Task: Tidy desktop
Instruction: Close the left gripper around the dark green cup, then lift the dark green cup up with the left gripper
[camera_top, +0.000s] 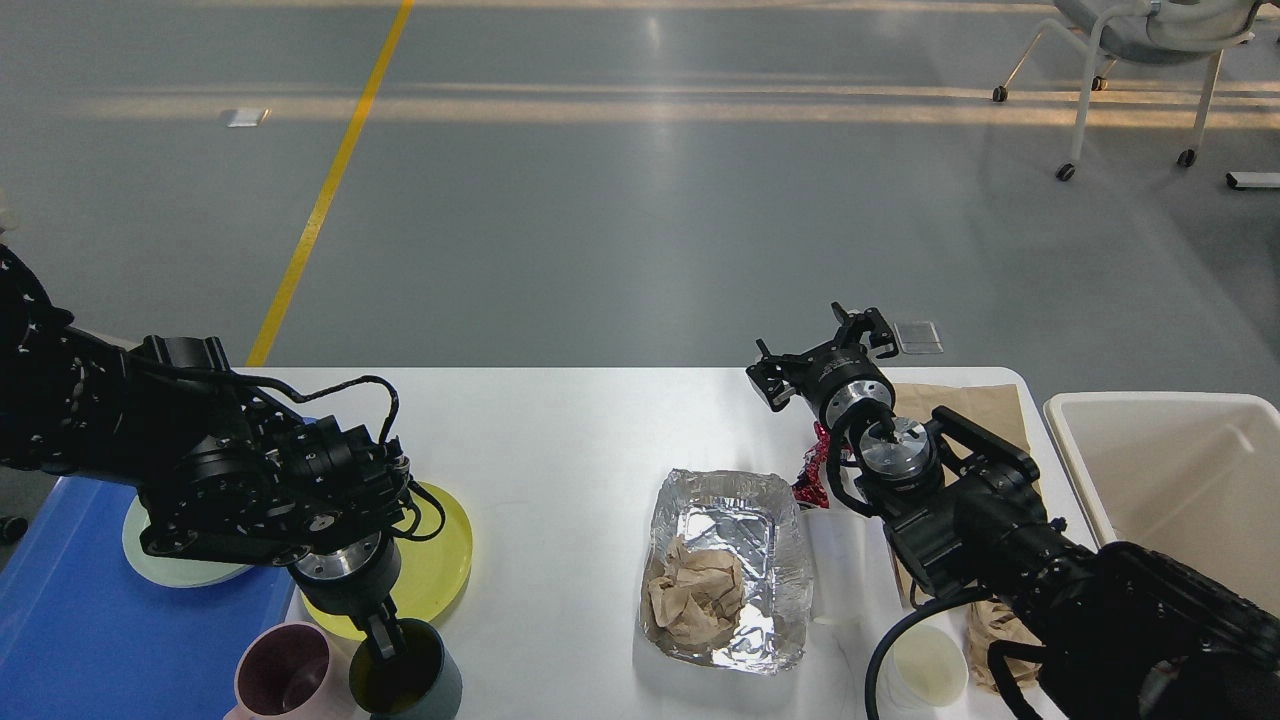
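Observation:
The white desktop (560, 430) holds dishes on the left and litter on the right. My left gripper (385, 640) points down at the front left, shut on the rim of a dark grey cup (415, 690). A pink mug (280, 680) stands just left of that cup. A yellow plate (445, 560) lies behind them, partly hidden by my arm. My right gripper (822, 352) hangs open and empty over the table's far edge. Below it lie a red wrapper (810, 472) and a foil tray (725, 500) with crumpled brown paper (695, 595) inside.
A blue tray (70, 640) at the left carries a pale green plate (150, 562). A cream bin (1170, 480) stands at the right. A brown paper bag (965, 400), a lying white cup (835, 570) and a paper cup (925, 665) sit around my right arm.

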